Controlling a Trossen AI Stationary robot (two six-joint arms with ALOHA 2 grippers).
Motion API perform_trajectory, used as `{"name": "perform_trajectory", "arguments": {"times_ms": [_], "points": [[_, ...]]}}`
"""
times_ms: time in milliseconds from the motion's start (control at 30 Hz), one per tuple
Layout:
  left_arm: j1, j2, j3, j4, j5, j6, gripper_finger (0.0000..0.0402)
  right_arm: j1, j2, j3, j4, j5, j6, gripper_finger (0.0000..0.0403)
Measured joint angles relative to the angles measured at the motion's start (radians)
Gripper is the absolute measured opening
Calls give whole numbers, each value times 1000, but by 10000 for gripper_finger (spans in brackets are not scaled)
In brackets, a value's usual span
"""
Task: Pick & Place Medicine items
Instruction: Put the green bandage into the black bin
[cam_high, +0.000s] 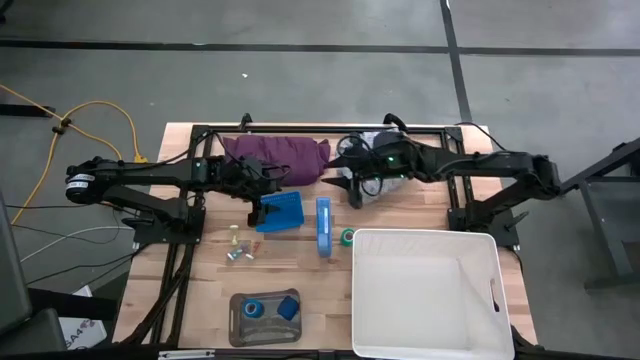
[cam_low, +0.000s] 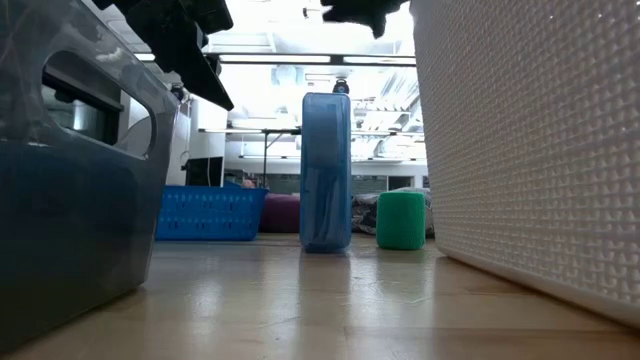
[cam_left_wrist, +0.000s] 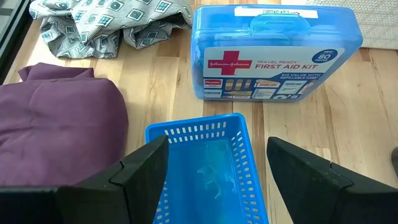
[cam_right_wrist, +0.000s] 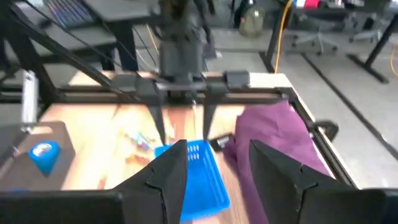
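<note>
**Inspector:** High view first. Where do the arms stand?

**Assistant:** The left gripper (cam_high: 262, 210) hangs over the blue basket (cam_high: 283, 212) at mid-surface. The right gripper (cam_high: 352, 192) sits at the far side, beside the purple cloth (cam_high: 277, 156). The medicine items: tiny pale vials (cam_high: 240, 248) lie loose on the wooden surface (cam_high: 320, 300) near the basket; a green roll (cam_high: 346, 237) stands just beside the white bin (cam_high: 425, 295); a blue roll (cam_high: 254, 308) and a small blue block (cam_high: 289, 306) lie in a grey tray (cam_high: 236, 328) at the near edge.

**Inspector:** Low view?

**Assistant:** The first aid kit (cam_low: 326, 172) stands on edge, the green roll to its right, the basket to its left, farther back.

**Inspector:** Left wrist view. Any writing?

**Assistant:** The kit's label reads "Johnson & Johnson", "TRAVEL READY", "FIRST AID KIT" and "80", with a red cross. The smaller print is illegible. A patterned cloth (cam_left_wrist: 106, 22) lies beside it. The left jaws are apart, straddling the basket and holding nothing.

**Inspector:** Right wrist view?

**Assistant:** The right jaws are apart and empty, facing the basket, the purple cloth and the left arm beyond.
</note>
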Motion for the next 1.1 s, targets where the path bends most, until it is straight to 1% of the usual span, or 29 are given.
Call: {"name": "perform_trajectory", "arguments": {"times_ms": [167, 300, 400, 633, 800, 900, 1000, 1100], "points": [[0, 0, 0, 0, 0, 0, 266, -15, 52, 35, -98, 10, 7, 160], [0, 0, 0, 0, 0, 0, 266, -13, 74, 42, -157, 82, 7, 160], [0, 0, 0, 0, 0, 0, 266, -11, 83, 42, -201, 113, 8, 160], [0, 0, 0, 0, 0, 0, 266, -11, 110, 42, -295, 106, 68, 160], [0, 0, 0, 3, 0, 0, 266, -11, 132, 41, -347, 76, 105, 160], [0, 0, 0, 4, 0, 0, 266, -14, 154, 87, -413, 60, 117, 160], [0, 0, 0, 5, 0, 0, 266, -12, 206, 183, -499, 57, 113, 160], [0, 0, 0, 15, 0, 0, 266, -12, 258, 278, -639, 76, 112, 160]]}}
